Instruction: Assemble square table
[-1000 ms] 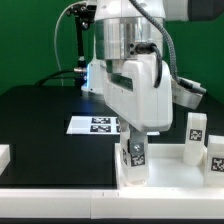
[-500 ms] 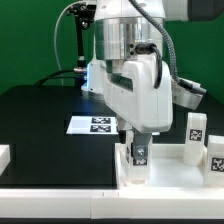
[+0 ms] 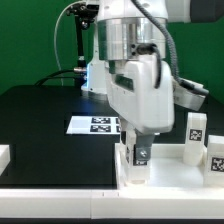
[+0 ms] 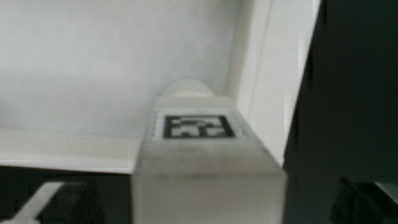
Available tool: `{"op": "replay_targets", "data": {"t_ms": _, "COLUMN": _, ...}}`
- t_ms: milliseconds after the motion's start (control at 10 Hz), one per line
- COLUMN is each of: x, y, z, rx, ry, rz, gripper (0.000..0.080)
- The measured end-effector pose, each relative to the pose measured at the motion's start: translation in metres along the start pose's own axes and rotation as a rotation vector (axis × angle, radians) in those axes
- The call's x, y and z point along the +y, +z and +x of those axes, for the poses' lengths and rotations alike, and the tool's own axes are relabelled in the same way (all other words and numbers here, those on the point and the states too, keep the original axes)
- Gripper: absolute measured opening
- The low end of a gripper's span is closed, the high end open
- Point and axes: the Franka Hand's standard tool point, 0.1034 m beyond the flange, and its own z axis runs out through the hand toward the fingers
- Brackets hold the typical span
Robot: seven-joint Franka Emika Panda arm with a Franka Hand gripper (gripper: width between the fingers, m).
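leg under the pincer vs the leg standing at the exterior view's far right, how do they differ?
The leg under the pincer stands at the near corner of the tabletop, while the right leg stands about as near, further to the right. The first sits between the open pincer fingers, partly hidden; the right leg stands clear, but cut off by the picture's edge. Shared: both white, upright, chunky, each bearing a black-and-white tag.

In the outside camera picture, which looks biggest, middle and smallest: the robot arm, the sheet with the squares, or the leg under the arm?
1. Robot arm, by far.
2. Marker board.
3. Table leg under the arm looks smallest, though partly hidden, so that gap is unsure.
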Motion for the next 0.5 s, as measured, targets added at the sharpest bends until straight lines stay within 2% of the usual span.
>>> {"op": "replay_targets", "data": {"t_ms": 100, "x": 0.0, "y": 0.0, "z": 0.0, "rx": 0.001, "ry": -0.041, "rz": -0.001, "gripper": 0.0649}}
{"op": "replay_targets", "data": {"t_ms": 400, "x": 0.0, "y": 0.001, "z": -0.009, "rx": 0.001, "ry": -0.519, "rz": -0.007, "gripper": 0.0649}}
{"op": "replay_targets", "data": {"t_ms": 500, "x": 0.0, "y": 0.001, "z": -0.011, "rx": 0.006, "ry": -0.583, "rz": -0.002, "gripper": 0.0649}}
